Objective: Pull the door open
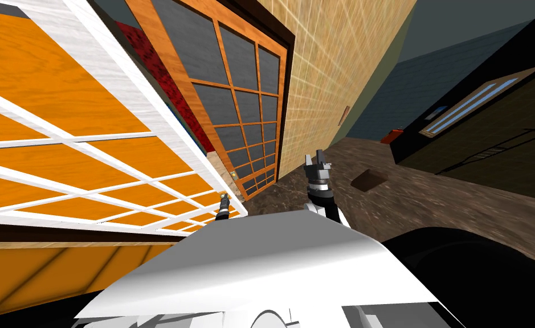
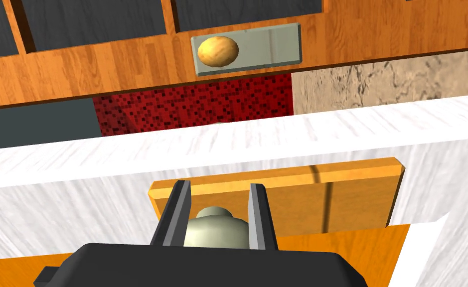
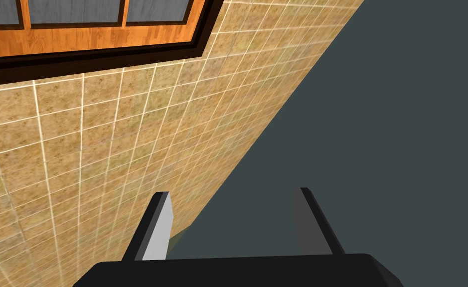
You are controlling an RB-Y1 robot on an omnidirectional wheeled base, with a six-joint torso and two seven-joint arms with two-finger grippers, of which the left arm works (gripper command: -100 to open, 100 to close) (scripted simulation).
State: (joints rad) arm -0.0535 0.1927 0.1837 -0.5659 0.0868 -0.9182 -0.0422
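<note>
knob gripped, pull in hand

the left end effector [image 2: 220,189] is clamped on the pale knob [image 2: 213,230]. a finger [image 2: 175,219] presses each side, and the knob sits deep between them, close to the dark body. the knob is mounted on an orange plate [image 2: 327,192] in the white stile of the door [image 1: 61,85], which has orange panels in a white grid. in the head view the door looms at ten o'clock from me, and its knob edge runs down to about eleven, where the left hand shows small against it.

the leaf looks partly swung off its frame. past its white edge the left wrist view opens on a red speckled patch and a second door [image 1: 243,97], wood-framed with dark panes. its gold knob [image 2: 218,51] lies at twelve o'clock from the gripping hand. so i judge the grasp made and the pull itself the step in hand, perhaps part done.

the next move calls for drawing the hand back toward my body on an arc about the hinges — grip firm, wrist turning with the leaf so the fingers do not slip off the rounded knob. the door is close to my chest, so the base may have to back away.

the left forearm reaches short and low, hand square to the door face. the right arm is raised at one o'clock — the right end effector [image 1: 316,159] points away from me, fingers apart, holding nothing.
</note>
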